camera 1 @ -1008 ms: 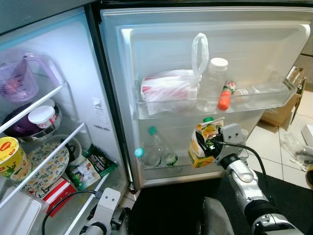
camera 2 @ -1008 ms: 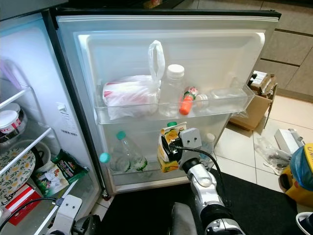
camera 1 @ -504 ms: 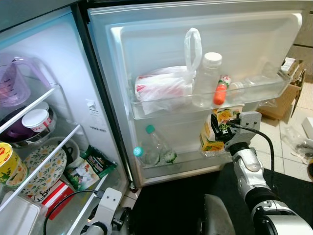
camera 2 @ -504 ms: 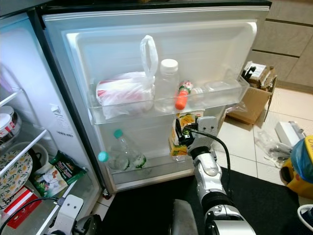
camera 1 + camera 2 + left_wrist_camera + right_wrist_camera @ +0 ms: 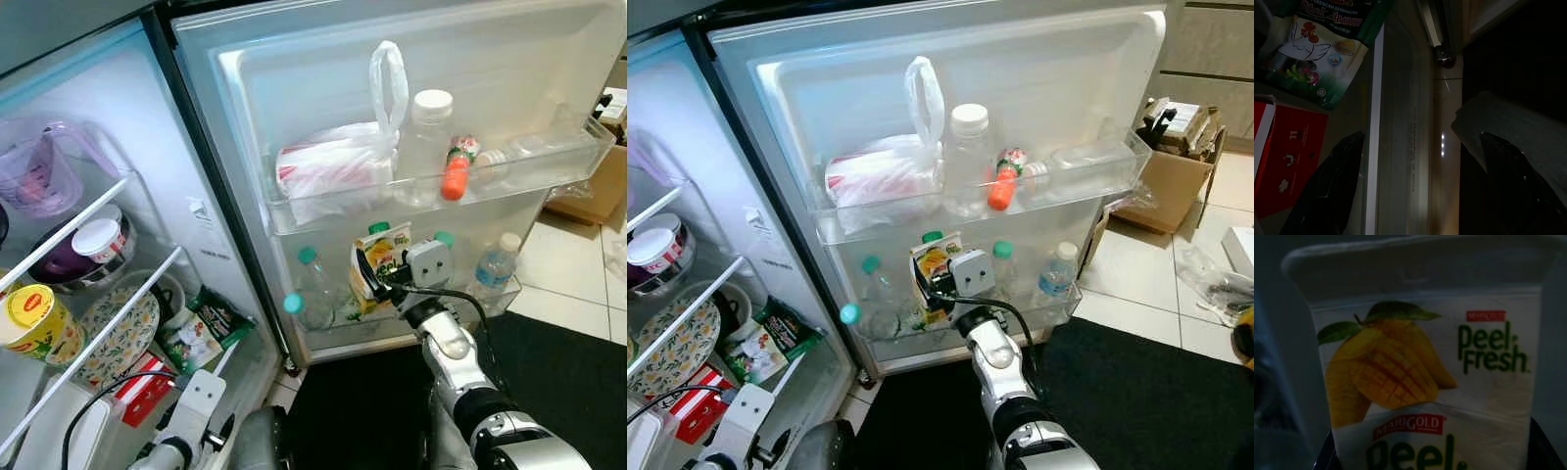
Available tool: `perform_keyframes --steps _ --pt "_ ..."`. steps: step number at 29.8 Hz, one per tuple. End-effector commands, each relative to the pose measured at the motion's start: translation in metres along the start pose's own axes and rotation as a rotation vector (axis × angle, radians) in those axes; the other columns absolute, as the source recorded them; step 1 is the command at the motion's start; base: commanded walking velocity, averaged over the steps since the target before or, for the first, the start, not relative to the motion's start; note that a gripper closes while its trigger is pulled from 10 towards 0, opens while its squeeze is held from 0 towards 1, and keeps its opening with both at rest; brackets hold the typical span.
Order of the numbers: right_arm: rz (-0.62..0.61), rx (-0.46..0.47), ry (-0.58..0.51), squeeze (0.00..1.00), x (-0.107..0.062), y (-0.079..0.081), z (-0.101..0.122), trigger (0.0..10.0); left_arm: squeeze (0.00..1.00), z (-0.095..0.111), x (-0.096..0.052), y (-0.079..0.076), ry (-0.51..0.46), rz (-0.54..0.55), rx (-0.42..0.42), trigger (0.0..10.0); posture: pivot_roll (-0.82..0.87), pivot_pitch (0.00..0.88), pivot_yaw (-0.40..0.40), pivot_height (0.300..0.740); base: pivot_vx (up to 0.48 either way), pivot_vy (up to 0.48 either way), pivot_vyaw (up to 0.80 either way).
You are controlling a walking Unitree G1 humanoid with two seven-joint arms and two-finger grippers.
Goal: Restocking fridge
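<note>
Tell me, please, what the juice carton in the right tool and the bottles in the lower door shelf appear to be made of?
The juice carton, gripped by the right tool, looks like coated paperboard: folded top seam, printed mango picture, slightly glossy. The bottles in the lower door shelf appear to be clear thin plastic, see-through with coloured screw caps. The shelf itself seems transparent rigid plastic.

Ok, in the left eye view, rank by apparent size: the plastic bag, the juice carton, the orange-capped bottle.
1. Plastic bag on the upper door shelf, clearly largest.
2. Juice carton, held by the right gripper; farther from the camera, which may shrink it.
3. Orange-capped bottle, smallest.
</note>
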State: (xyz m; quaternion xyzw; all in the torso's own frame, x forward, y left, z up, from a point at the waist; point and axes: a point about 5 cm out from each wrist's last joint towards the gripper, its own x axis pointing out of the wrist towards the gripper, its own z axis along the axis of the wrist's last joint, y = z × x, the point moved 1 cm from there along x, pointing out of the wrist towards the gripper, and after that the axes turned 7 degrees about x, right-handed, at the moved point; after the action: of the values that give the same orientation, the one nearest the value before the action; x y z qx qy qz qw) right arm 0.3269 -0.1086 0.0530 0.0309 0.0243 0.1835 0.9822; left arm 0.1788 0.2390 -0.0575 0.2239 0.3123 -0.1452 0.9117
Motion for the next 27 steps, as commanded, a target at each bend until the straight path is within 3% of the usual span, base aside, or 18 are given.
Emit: perform_keyframes --steps 1,7,13,17,18,20,21,27 --pt "-0.038 0.009 0.137 0.00 -0.014 -0.006 -0.026 10.0 0.00 -0.007 -0.003 -0.004 0.026 -0.004 -0.015 10.0 0.09 0.075 0.047 0.510 0.000 0.000 0.00" --pt "-0.054 0.027 0.253 0.00 -0.027 -0.014 -0.045 10.0 0.00 -0.004 -0.002 -0.013 0.012 -0.015 -0.036 10.0 0.10 0.071 0.032 0.510 0.000 0.000 0.00" --pt "-0.008 0.085 0.323 0.00 -0.031 -0.010 -0.055 10.0 0.00 -0.005 -0.003 -0.012 0.014 -0.010 -0.037 10.0 0.10 0.052 0.021 0.510 0.000 0.000 0.00" --pt "0.013 0.043 0.361 0.00 -0.031 -0.011 -0.056 10.0 0.00 -0.003 -0.001 -0.011 0.011 0.002 -0.042 10.0 0.09 0.052 0.013 0.510 0.000 0.000 0.00" --pt "0.012 0.018 0.368 0.62 -0.031 -0.013 -0.056 10.0 0.00 -0.002 0.000 -0.012 0.010 0.002 -0.045 10.0 0.09 0.052 0.011 0.510 0.000 0.000 0.00" --pt "0.009 -0.006 0.371 0.62 -0.031 -0.015 -0.055 10.0 0.00 -0.001 0.000 -0.013 0.009 0.002 -0.047 10.0 0.09 0.052 0.011 0.510 0.000 0.000 0.00" --pt "0.011 -0.009 0.359 1.00 -0.030 -0.016 -0.053 10.0 0.00 -0.001 0.001 -0.015 0.008 -0.001 -0.049 10.0 0.08 0.051 0.006 0.510 0.000 0.000 0.00" --pt "0.027 -0.021 0.296 1.00 -0.026 -0.019 -0.043 10.0 0.00 0.000 0.002 -0.024 0.006 -0.013 -0.060 10.0 0.07 0.052 -0.003 0.510 0.000 0.000 0.00"
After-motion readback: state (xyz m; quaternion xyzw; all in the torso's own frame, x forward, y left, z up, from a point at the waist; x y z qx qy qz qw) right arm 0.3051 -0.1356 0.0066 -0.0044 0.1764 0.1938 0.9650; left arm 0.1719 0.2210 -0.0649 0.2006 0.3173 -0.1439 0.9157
